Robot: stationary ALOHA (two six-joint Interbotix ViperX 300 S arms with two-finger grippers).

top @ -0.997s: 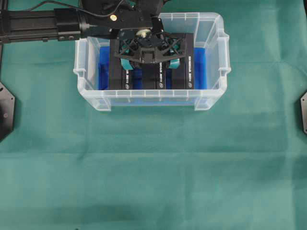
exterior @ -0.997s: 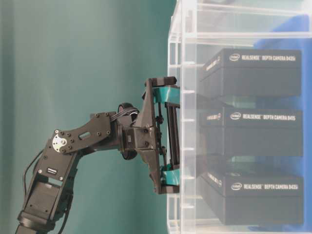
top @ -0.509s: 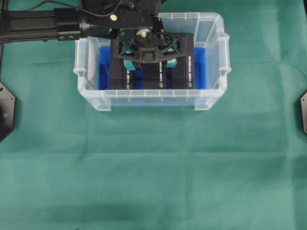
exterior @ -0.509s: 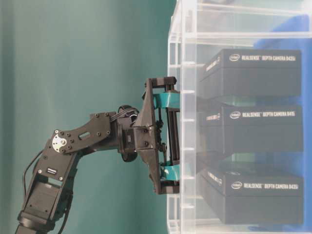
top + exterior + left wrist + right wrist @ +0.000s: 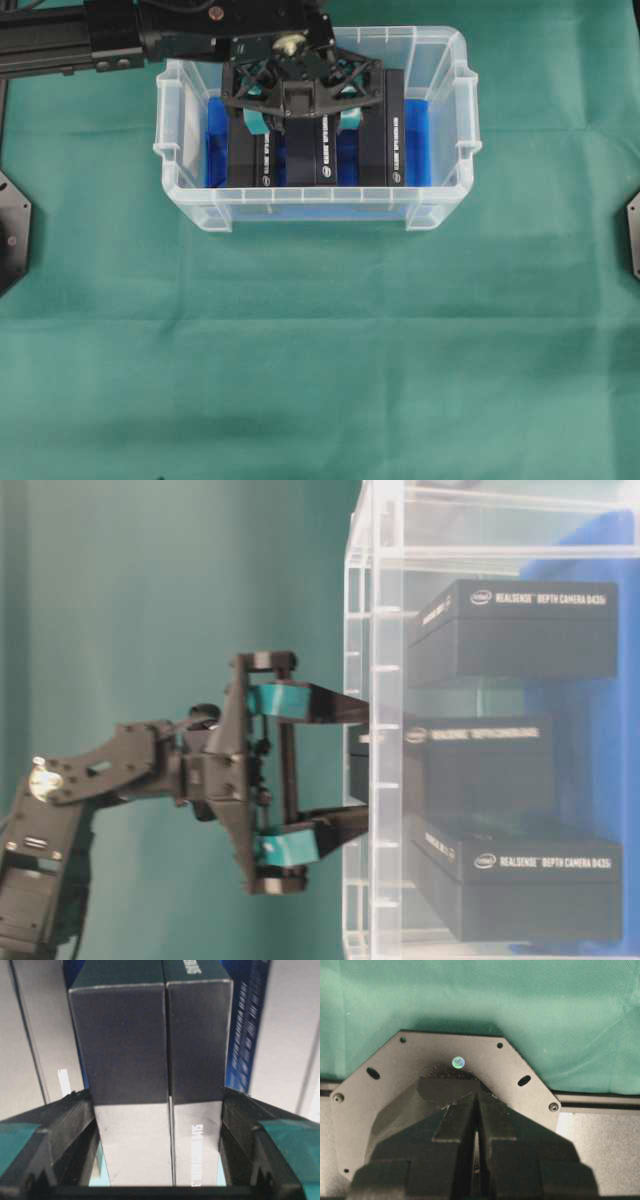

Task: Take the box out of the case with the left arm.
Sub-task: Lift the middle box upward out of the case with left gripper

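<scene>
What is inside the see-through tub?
Three black boxes on a blue lining inside the tub. The left claw grips the middle one, hiding its top.

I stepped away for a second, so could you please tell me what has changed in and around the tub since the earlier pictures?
The left pincer has closed on the middle box and begun drawing it up out of the tub; in the table-level view that box now sits nearer the tub's rim than its neighbours. The two outer boxes, the tub and the right pincer have stayed put.
</scene>
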